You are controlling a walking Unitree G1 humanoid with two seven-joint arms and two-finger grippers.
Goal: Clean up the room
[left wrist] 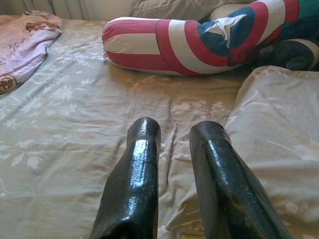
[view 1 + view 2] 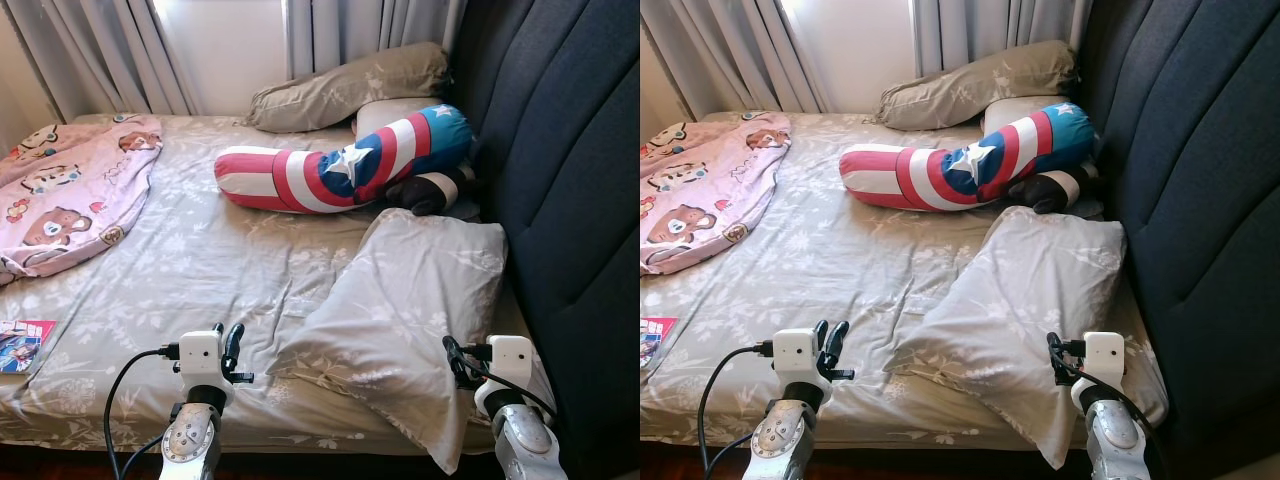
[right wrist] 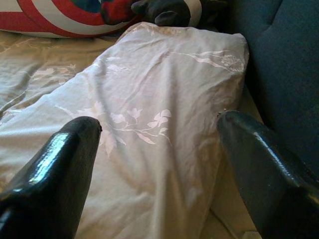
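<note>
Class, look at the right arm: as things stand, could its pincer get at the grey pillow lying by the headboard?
Probably yes. The right pincer is open and points straight at the grey pillow, with nothing between them; the headboard stands just beside it.

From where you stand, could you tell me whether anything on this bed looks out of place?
Yes. The near grey pillow lies askew, one corner drooping over the bed's front edge. The pink blanket is bunched on the left, and a booklet sits on the sheet.
</note>
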